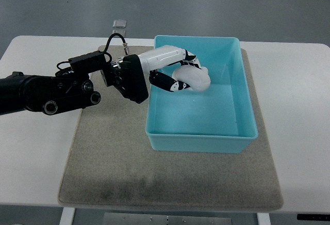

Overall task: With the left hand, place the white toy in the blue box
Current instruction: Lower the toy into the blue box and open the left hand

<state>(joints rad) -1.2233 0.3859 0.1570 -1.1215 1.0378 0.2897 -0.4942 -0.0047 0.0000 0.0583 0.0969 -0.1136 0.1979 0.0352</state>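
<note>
White worktop (299, 106) and grey mat (103, 158) carry the blue box (242, 132), where the left robot hand (178, 73) clamps the white toy (196, 76) over its far-left floor; opening too high could bounce it out.

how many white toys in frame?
1. The white toy sits in the left robot hand, over the blue box's back left. The hand could hide part of the interior.

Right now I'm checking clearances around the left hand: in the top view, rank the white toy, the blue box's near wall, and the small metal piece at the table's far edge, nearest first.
1. White soft toy: held in the left hand, inside the light blue plastic box.
2. Box's near wall: toward the robot.
3. Small metal piece: far table edge, left of the box.
</note>
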